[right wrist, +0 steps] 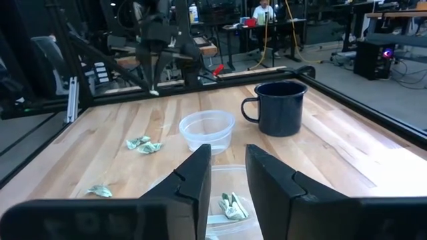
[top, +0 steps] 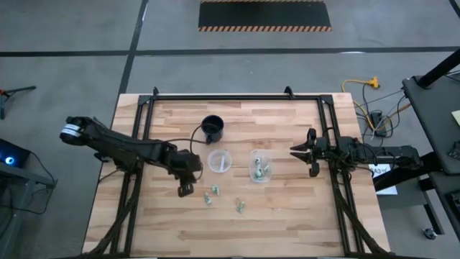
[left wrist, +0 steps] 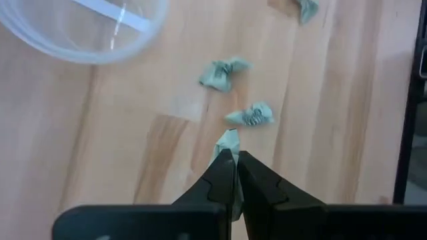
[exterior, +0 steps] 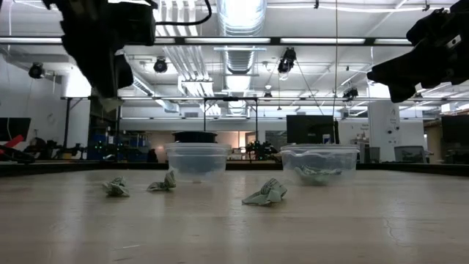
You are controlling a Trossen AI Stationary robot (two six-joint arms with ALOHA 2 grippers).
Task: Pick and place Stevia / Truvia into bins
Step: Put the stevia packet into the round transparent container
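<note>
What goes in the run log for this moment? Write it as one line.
left end effector: shut on packet, above table | right end effector: idle right of filled cup | other cup: empty | loose packets: three

In the high view, the mug [top: 213, 128] stands at centre, above the two cups. The left cup [top: 220, 160] sits beside the right cup [top: 261, 165], which holds packets [top: 260, 170]. Below them, three loose packets [top: 210, 195] lie on the table [top: 287, 216]. The left gripper [top: 185, 188] is left of these, the right gripper [top: 305, 152] right of the cups.
</note>
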